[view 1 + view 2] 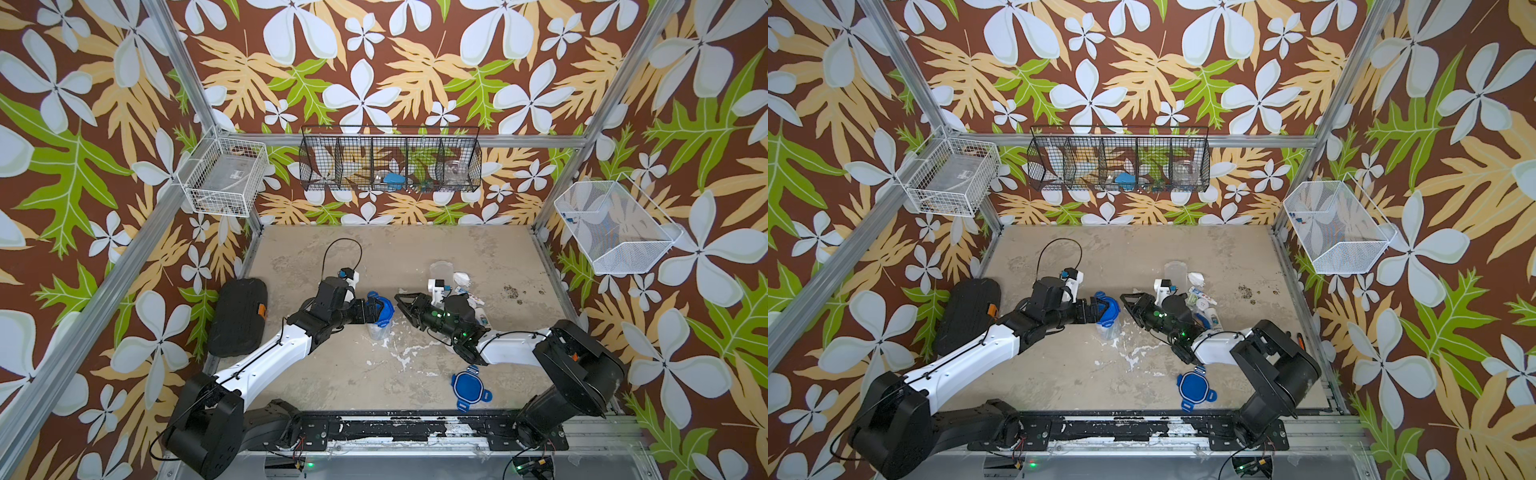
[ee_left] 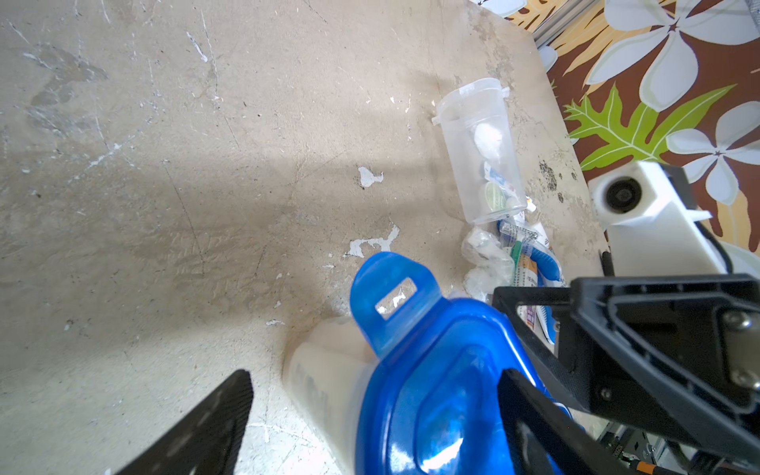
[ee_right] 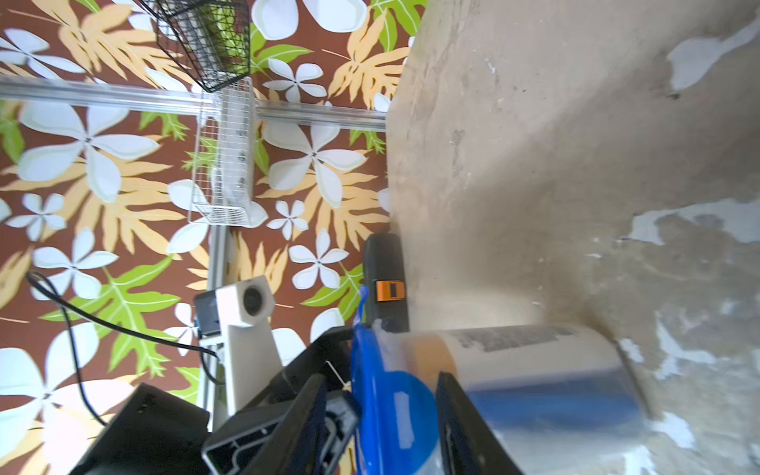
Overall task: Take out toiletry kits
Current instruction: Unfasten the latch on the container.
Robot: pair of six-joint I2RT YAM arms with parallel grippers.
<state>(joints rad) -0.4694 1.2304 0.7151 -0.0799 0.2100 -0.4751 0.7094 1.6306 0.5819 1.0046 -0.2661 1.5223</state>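
One toiletry kit [image 1: 469, 291] lies loose on the table as a pile of small tubes, a blue toothbrush and a crumpled bag [image 2: 485, 259], just behind my right arm. An open clear jar [image 2: 481, 152] lies on its side beside the pile, and small items show through its wall. A second clear jar [image 1: 380, 330] stands mid-table with a blue tabbed lid [image 1: 383, 309] on it; something blue shows hazily inside it [image 3: 555, 407]. My left gripper [image 2: 374, 378] is open and straddles the lid, one finger clear of the jar. My right gripper [image 3: 382, 382] is open, with its fingers just short of the lid.
A loose blue lid [image 1: 469, 384] lies near the front edge by the right arm. A black case [image 1: 239, 318] sits at the table's left side. A black wire basket [image 1: 390, 160] hangs on the back wall, and white baskets [image 1: 224, 174] [image 1: 615, 226] hang on the side walls.
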